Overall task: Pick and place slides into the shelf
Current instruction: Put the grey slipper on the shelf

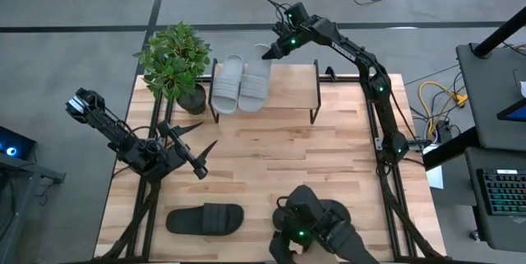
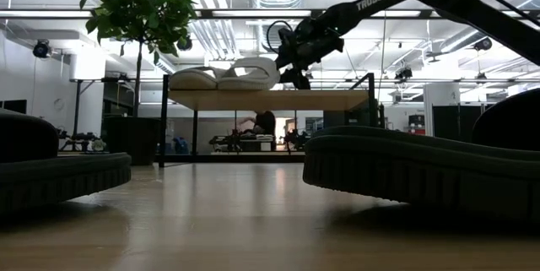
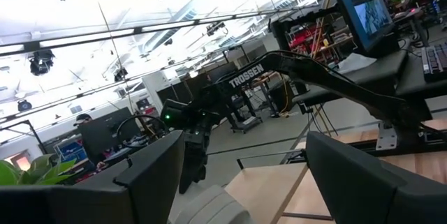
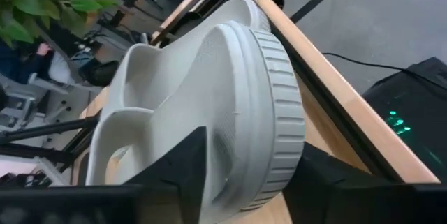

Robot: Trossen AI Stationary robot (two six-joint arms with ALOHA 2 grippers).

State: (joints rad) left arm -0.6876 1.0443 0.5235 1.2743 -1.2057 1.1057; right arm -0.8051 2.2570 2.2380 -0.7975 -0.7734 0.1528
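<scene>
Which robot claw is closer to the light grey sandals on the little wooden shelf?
The right gripper. Its fingers straddle one edge of a light grey sandal on the shelf. The left gripper waits mid-table, well short of the shelf.

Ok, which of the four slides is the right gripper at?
The right-hand grey slide of the pair on the shelf. The right gripper sits at its far end; the black slides lie on the table's near edge.

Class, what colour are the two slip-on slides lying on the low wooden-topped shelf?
Light grey slides lie on the shelf; the high view shows it best.
</scene>
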